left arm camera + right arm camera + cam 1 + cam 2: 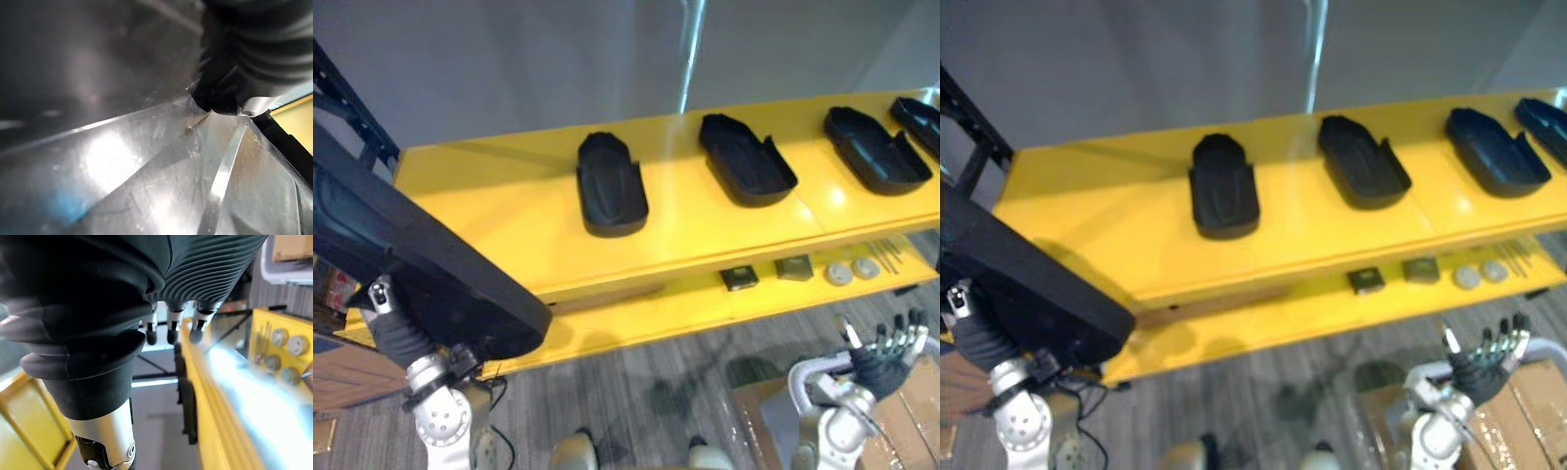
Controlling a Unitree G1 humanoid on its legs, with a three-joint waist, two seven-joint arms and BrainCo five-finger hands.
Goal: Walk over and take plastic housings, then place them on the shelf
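Several black plastic housings lie open side up in a row on the yellow shelf's top board (509, 196): one at the middle (610, 184), one right of it (745, 159), more at the far right (874, 149). A larger black housing (421, 264) hangs at the lower left, in front of the shelf's left end, and rests on my left hand (386, 313). Its shiny surface (146, 171) shows close up in the left wrist view. My right hand (886, 343) stays low at the right, open and holding nothing.
On the lower yellow board (656, 308) lie two small dark squares (739, 277), round discs (850, 271) and thin rods (886, 255). A cardboard box (901, 421) sits under my right hand. A black frame (352, 108) stands at the shelf's left end.
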